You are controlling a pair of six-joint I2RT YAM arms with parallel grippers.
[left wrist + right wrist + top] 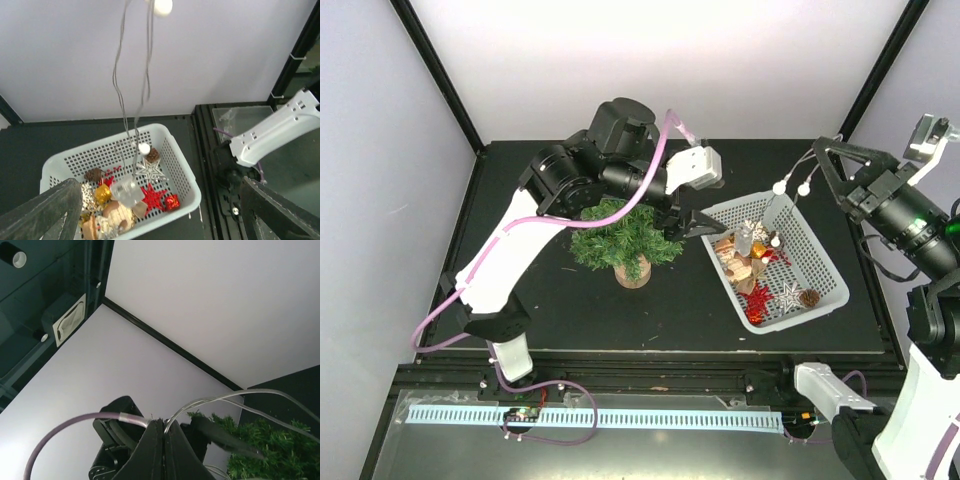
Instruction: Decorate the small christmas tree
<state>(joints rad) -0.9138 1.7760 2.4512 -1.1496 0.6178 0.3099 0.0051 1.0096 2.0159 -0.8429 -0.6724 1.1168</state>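
The small christmas tree (612,246) stands upright on its wood stump (633,272) on the black table (550,300). It sits directly below the left arm's wrist and just behind the left gripper (705,222). No ornament shows on its branches from above. The only thing crossing them is the arm's own purple cable (610,213), so the decorating looks not yet begun on the tree itself.

The left gripper points away from the tree with its fingers (55,210) spread wide and nothing between them. Ahead of and below those fingers lies the white mesh basket (182,162). It holds a red star (152,196), a silver star (150,170), a pine cone (153,154), a gold piece (103,194) and other small decorations.

The one piece on the move is the light string (780,187). The right gripper (163,427), raised beyond the basket's far side and well away from the tree, has its fingers pressed together on the thin wire. White bulbs hang below that hand, and the wire's lower end runs down to a clear box (125,192) hanging in the air over the ornaments.

By my reading, the task is at its very start. The string has yet to come clear of the basket, cross to the tree and be draped on it, and every ornament remains to be hung.
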